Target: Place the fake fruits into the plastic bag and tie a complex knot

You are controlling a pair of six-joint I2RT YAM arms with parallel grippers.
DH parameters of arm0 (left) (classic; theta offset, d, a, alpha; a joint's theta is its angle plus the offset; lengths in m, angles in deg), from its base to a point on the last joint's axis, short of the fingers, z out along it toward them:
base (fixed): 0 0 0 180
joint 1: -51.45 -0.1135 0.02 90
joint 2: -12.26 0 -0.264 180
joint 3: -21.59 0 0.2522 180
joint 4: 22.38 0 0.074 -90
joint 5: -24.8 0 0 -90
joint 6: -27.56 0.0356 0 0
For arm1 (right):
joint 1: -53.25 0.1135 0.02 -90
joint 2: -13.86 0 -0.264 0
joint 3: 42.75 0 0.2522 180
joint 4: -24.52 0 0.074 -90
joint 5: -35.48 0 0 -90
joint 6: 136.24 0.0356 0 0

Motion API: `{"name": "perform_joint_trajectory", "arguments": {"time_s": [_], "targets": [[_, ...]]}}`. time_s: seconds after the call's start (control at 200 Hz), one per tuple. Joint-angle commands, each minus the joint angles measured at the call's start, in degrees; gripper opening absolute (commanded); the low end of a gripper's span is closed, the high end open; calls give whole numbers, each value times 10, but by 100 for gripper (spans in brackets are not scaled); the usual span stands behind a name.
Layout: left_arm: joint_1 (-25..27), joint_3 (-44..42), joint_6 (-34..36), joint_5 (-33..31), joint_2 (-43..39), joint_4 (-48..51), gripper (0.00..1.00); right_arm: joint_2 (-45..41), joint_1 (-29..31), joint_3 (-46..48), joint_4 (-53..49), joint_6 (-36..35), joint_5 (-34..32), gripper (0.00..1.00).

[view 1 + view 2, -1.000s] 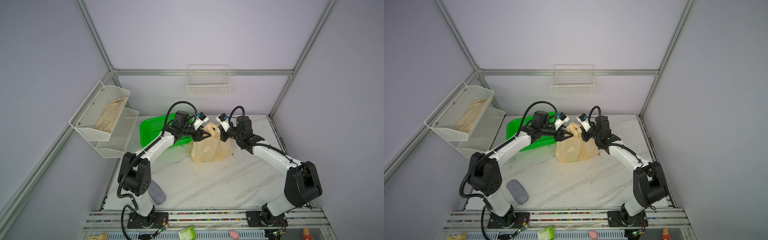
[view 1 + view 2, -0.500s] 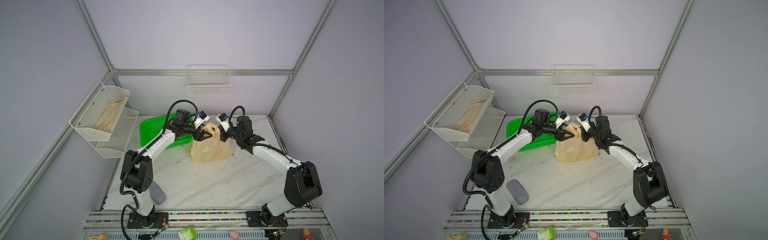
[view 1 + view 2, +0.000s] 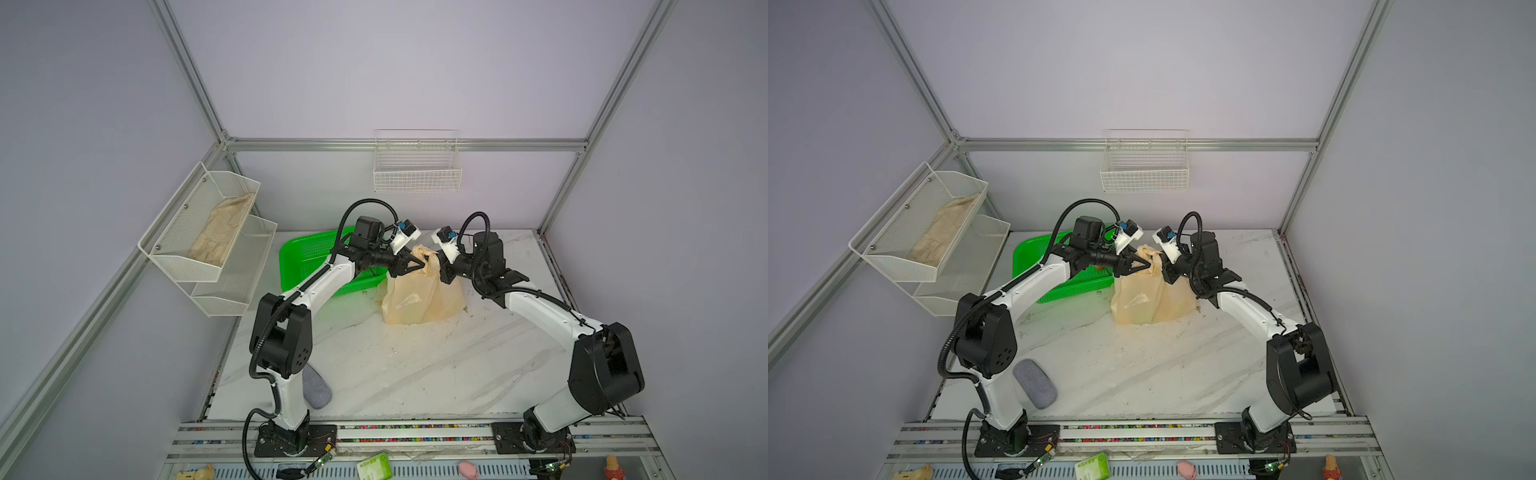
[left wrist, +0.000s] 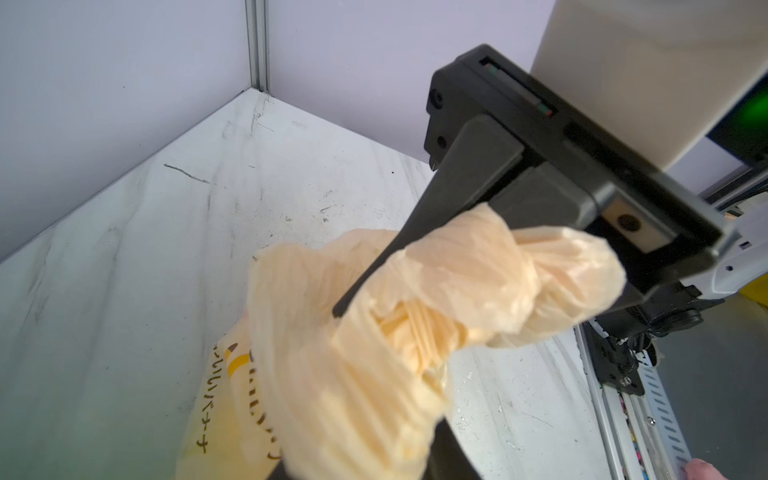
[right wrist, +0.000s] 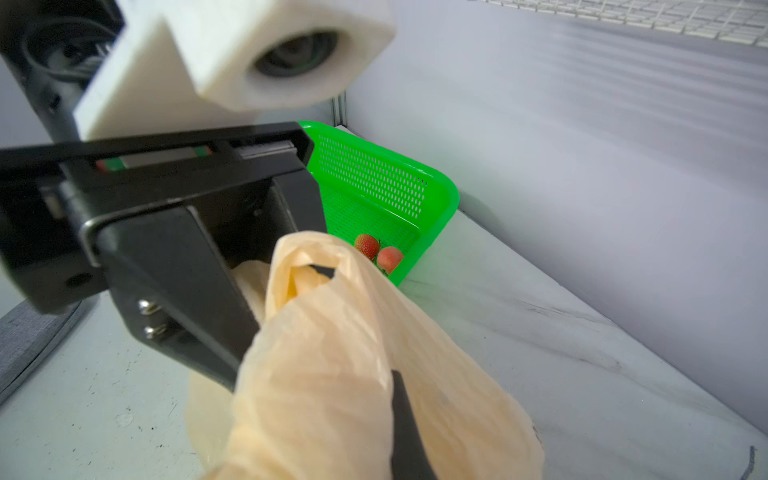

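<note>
- Left fingers (image 4: 415, 224): partly open, closing on the twisted top of the plastic bag (image 3: 419, 299), with bunched film filling the gap between them.
- Left gripper (image 3: 417, 263): level, at the bag's peak.
- Right fingers (image 5: 405, 419): closed, wrapped in bag film.
- Right gripper (image 3: 444, 272): gripping the bag's top from the opposite side, near the left one.
- Plastic bag: pale orange, upright on the marble tabletop (image 3: 415, 374), just beside the green basket (image 3: 305, 259).
- Fake fruits (image 5: 367, 245): 2 red pieces in the basket's corner. The bag's contents are not discernible.
- Grey pad (image 3: 318, 390): on the tabletop by the left arm's base.
</note>
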Motion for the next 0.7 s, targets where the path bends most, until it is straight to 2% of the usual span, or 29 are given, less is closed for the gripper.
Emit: {"name": "perform_joint_trajectory", "arguments": {"time_s": [0.0,0.14,0.275,0.565,0.695], "targets": [[3,53,-9,0,-7,-13,19,-5,3,1,11,-3,7,0],[3,49,10,-22,-11,-4,9,-8,3,-6,0,-5,2,0],[4,46,33,-70,-14,1,0,-9,3,-10,-8,-10,16,0],[19,24,135,-140,-27,-9,0,-4,2,-16,-21,-18,58,0],[20,10,159,-142,-36,-27,0,0,-6,-16,-25,-25,63,9]]}}
